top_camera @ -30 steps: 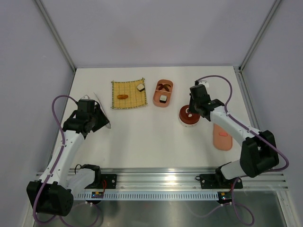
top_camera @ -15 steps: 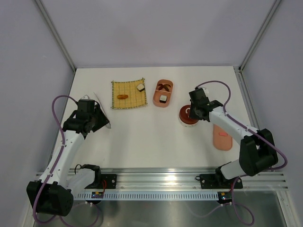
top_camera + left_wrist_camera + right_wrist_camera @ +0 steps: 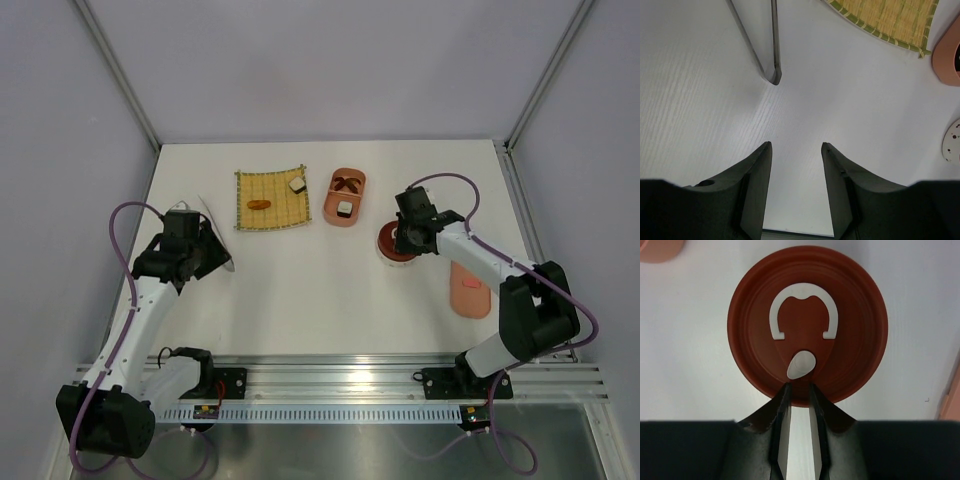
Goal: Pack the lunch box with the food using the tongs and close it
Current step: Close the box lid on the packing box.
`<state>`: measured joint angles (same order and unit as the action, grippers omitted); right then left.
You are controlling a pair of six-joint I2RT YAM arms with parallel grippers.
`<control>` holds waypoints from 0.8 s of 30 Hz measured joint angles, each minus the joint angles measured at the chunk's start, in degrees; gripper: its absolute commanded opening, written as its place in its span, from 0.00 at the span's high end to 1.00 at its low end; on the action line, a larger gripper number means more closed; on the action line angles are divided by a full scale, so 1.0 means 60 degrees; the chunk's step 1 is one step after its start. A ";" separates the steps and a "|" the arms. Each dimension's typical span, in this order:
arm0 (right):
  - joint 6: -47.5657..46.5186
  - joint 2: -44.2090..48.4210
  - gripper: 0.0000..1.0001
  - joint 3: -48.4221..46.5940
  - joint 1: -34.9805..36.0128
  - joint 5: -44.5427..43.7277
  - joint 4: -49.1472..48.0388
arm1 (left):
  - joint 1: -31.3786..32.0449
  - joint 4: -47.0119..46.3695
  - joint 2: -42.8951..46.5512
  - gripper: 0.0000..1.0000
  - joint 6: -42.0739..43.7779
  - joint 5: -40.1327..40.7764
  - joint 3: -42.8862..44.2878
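Two pieces of food wait on the yellow mat point(image 3: 270, 215) — an orange lump point(image 3: 259, 204) and a white-and-dark block point(image 3: 297, 184) — and two more sit in the pink lunch box point(image 3: 328, 205) just beside it. The tongs point(image 3: 774, 45) lie flat on the table point(image 3: 865, 125) just ahead of the left gripper point(image 3: 796, 147), whose jaws stand apart and empty. Their two arms meet at the near end and fan apart beyond it, spread and pinching nothing that shows, though the tips are out of the wrist view. The step in hand looks like the right gripper taking hold of the round red lid; to pick up the tongs, come down low, straddle both arms partway along rather than at the joined end, and close only enough to hold, so a further squeeze can work the tips. They sit near the table's left edge, so the lift is best drawn inward, where bare table runs to the mat. The right gripper point(image 3: 798, 390), jaws narrowly parted, is just above the near part of the round red lid point(image 3: 850, 315) — not yet gripping it.
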<state>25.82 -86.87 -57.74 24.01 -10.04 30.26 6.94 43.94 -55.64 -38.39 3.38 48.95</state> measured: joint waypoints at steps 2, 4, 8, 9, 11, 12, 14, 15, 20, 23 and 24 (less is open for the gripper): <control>0.0000 -0.0062 0.73 -0.0131 0.0000 0.0087 -0.0047 | 0.0000 -0.0004 0.0007 0.52 0.0000 0.0000 0.0000; -0.0033 -0.0051 0.72 -0.0222 0.0000 0.0117 0.0186 | 0.0000 -0.0004 0.0007 0.52 0.0000 0.0000 0.0000; -0.0157 0.0222 0.71 -0.0925 0.0000 0.0033 0.0998 | 0.0000 -0.0004 0.0007 0.52 0.0000 -0.0004 0.0000; -0.0182 0.0339 0.71 -0.1115 0.0000 -0.0004 0.1071 | 0.0000 -0.0004 0.0007 0.52 0.0000 -0.0004 0.0000; -0.0251 0.0652 0.71 -0.1559 0.0000 -0.0146 0.1096 | 0.0000 -0.0004 0.0011 0.52 0.0000 -0.0007 0.0000; -0.0273 0.0801 0.71 -0.1690 0.0000 -0.0208 0.1045 | 0.0000 -0.0004 0.0015 0.52 0.0000 -0.0007 0.0000; -0.0273 0.1005 0.71 -0.1759 0.0004 -0.0266 0.0958 | 0.0000 -0.0004 0.0022 0.52 0.0000 -0.0007 0.0000; -0.0273 0.1016 0.72 -0.1730 0.0000 -0.0262 0.0933 | 0.0000 0.0000 0.0026 0.52 0.0000 -0.0007 0.0000; -0.0186 0.0539 0.72 -0.0871 0.0004 -0.0120 0.0699 | 0.0000 0.0004 0.0029 0.52 0.0000 -0.0007 0.0000; -0.0087 0.0073 0.72 -0.0437 0.0000 0.0022 0.0780 | 0.0000 0.0007 0.0029 0.52 0.0000 -0.0011 0.0000; -0.0076 0.0004 0.71 -0.0386 0.0000 0.0033 0.0739 | 0.0000 0.0004 0.0029 0.52 0.0004 -0.0015 0.0000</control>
<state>25.36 -86.85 -60.05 24.01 -9.85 34.70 6.94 43.97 -55.46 -38.37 3.29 48.95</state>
